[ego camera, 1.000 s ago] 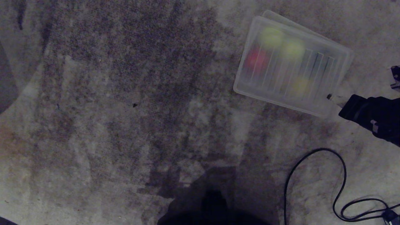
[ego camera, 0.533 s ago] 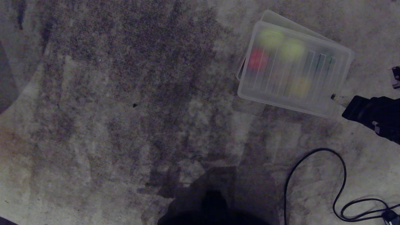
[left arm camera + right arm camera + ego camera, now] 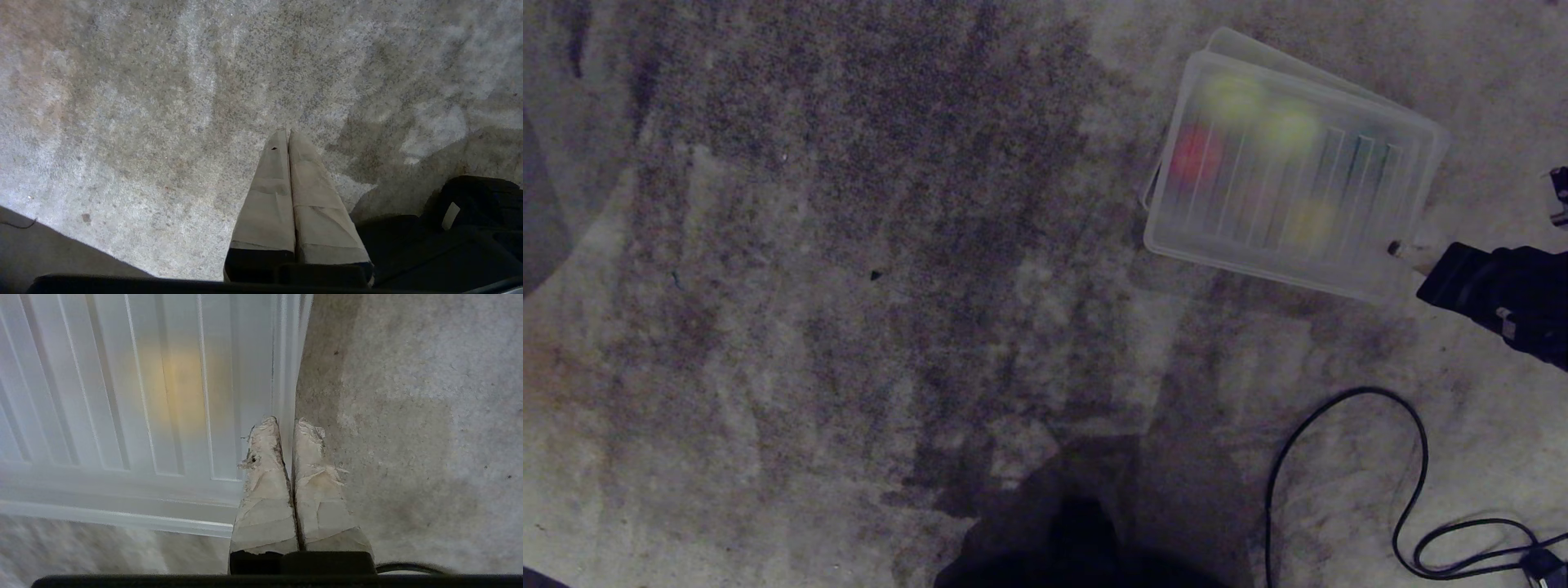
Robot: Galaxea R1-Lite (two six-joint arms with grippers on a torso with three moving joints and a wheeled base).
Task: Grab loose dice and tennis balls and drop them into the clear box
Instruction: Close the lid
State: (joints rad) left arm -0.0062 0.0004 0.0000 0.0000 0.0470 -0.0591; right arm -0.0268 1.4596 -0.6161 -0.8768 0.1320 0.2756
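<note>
Resting on the stained grey carpet [image 3: 849, 245], the translucent clear plastic box [image 3: 1425, 184] sits at my front right under a flat ribbed clear plastic lid [image 3: 1290, 175]. Through the lid I make out two blurred yellow-green tennis balls [image 3: 1262, 110], a red die [image 3: 1194, 153] and a yellow die [image 3: 1308, 222]. My right gripper [image 3: 286, 424] has its taped fingers pressed together at the lid's near right corner, one finger over the lid's edge; I cannot tell whether it pinches that edge. My left gripper [image 3: 287, 136] hangs over bare carpet, fingers pressed together, holding nothing. A black cable [image 3: 1413, 490] loops on the carpet nearer me than the box.
</note>
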